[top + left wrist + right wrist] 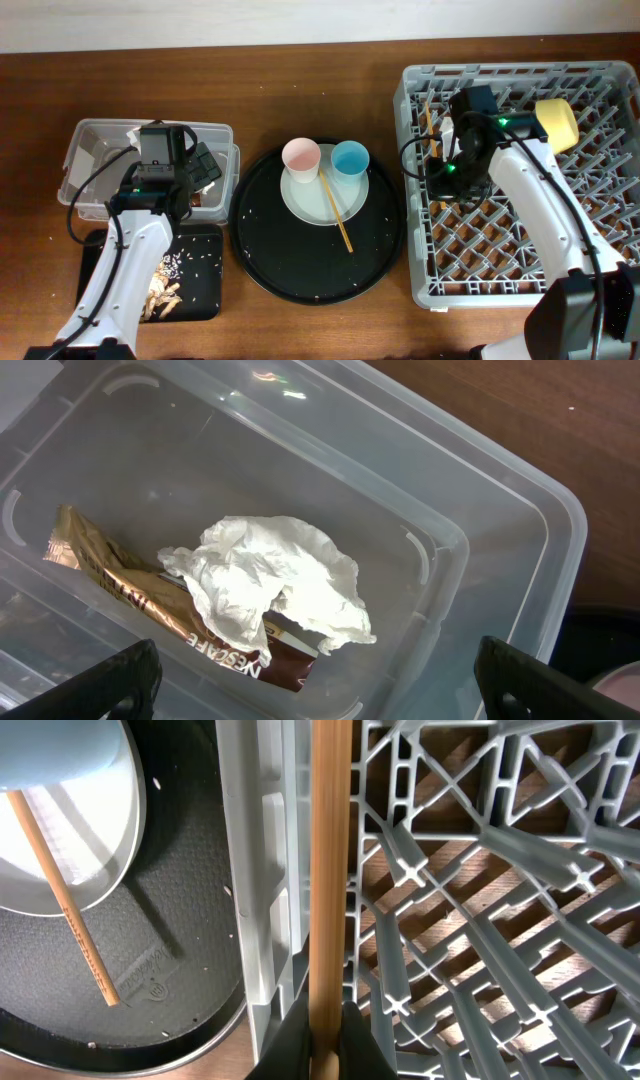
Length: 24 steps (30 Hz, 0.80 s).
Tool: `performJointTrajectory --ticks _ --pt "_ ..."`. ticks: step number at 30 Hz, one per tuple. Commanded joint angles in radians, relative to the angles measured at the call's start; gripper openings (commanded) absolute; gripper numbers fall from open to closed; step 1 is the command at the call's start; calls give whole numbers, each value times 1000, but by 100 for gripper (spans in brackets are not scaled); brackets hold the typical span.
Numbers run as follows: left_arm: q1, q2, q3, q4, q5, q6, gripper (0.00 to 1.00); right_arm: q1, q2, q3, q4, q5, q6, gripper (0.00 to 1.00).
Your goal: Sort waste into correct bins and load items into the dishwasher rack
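Right wrist view: right claw (325, 1036) pinches a slim wooden chopstick (330, 870) along the large grey pegged plastic rack (480, 850) at its nine o'clock wall. Loading is in hand; next it likely needs lowering into a cell. Opposite, the left claw (320, 675) gapes empty above the clear rectangular plastic box (500, 510).

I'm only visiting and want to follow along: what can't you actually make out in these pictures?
- Left wrist view: the napkin covers the middle of the wrapper, so its lettering reads only in part.
- Right wrist view: the chopstick in the right gripper runs off the top edge; its far tip is unseen.
- Overhead: the left arm hides much of the clear box and part of the small black tray.
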Motion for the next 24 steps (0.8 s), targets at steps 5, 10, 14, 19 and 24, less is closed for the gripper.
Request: performJointTrajectory --ticks 5,10,14,19,24 --pt "5 -3 3 1 -11 16 99 0 -1 -39 0 -2 -11 28" --pt "5 -3 3 1 -11 16 99 31 -1 -43 -66 -440 -146 32" --pt "5 -3 3 1 -11 16 99 261 -1 -43 -20 -431 -118 38" --pt "5 -3 3 1 -11 16 99 555 0 -80 149 37 130 48" --pt "5 -3 3 1 -11 16 100 595 1 -261 389 55 130 57"
